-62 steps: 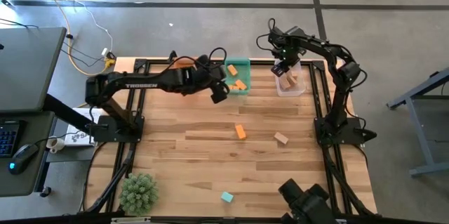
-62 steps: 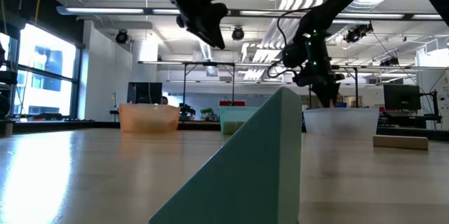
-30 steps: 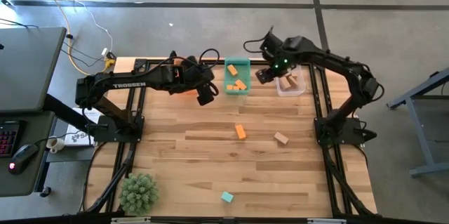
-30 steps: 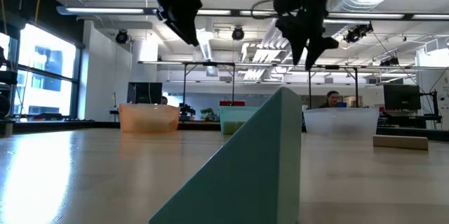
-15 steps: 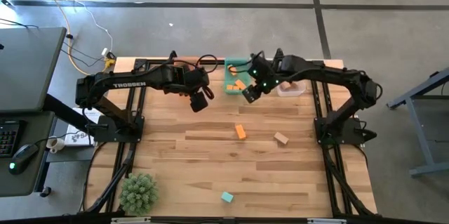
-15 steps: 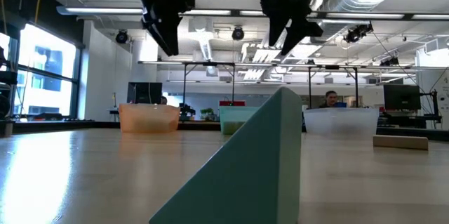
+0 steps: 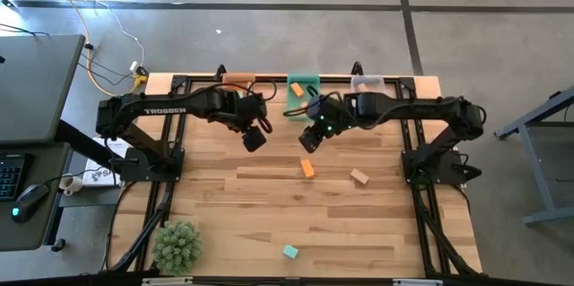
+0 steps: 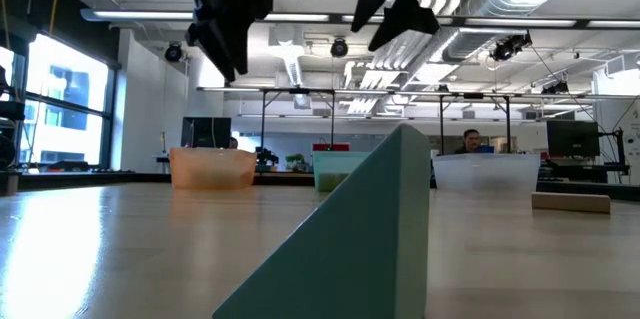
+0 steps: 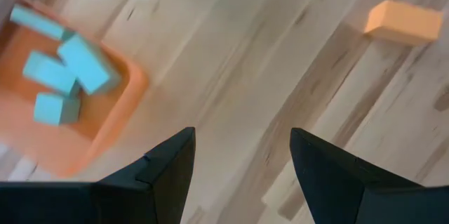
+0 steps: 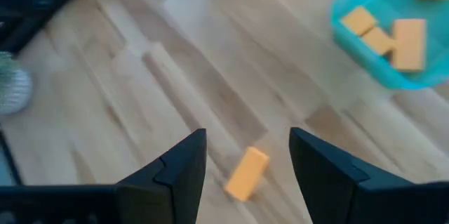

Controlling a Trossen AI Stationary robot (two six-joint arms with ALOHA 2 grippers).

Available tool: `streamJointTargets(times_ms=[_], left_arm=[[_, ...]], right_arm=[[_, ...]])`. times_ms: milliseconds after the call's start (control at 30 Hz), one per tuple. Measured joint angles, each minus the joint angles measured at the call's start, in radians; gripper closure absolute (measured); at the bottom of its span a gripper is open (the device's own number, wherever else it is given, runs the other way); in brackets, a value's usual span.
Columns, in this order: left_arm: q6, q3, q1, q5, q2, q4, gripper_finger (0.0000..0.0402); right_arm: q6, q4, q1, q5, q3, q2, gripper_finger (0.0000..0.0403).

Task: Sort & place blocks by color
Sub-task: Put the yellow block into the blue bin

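Observation:
Both grippers hover open and empty over the table's far half. My right gripper hangs just above and beyond a loose orange block that lies flat on the wood. My left gripper is to its left, near the orange bin, which holds teal blocks. The teal bin holds orange blocks. A wood block and a teal block lie loose nearer the front.
The orange bin, the teal bin and a clear bin stand in a row along the far edge. A fuzzy green plant sits at the near left corner. Bare wood lies between the loose blocks.
My right gripper has swung from over the clear bin toward the table's left and near side, ending above the loose orange block. My left gripper has drawn away from the teal bin, leftward and a little toward the near edge.

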State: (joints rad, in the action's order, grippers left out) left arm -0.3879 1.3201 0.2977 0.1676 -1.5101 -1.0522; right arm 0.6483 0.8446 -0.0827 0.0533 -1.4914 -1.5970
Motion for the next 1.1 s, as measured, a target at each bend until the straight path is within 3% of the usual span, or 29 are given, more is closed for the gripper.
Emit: streamJointTargets(times_ms=[600,867,1100], left_arm=[[-0.077,0.0,-0.019,0.106,0.0,-0.197,0.0181],[-0.084,0.0,-0.032,0.113,-0.001,-0.204,0.0181],[-0.108,0.0,-0.047,0.131,-0.001,-0.208,0.0181]], right_arm=[[0.059,-0.075,0.119,-0.002,-0.053,-0.007,0.0213],[0.028,0.04,0.145,0.062,-0.137,-0.078,0.0213],[0.026,0.1,0.145,-0.001,-0.137,-0.149,0.0213]])
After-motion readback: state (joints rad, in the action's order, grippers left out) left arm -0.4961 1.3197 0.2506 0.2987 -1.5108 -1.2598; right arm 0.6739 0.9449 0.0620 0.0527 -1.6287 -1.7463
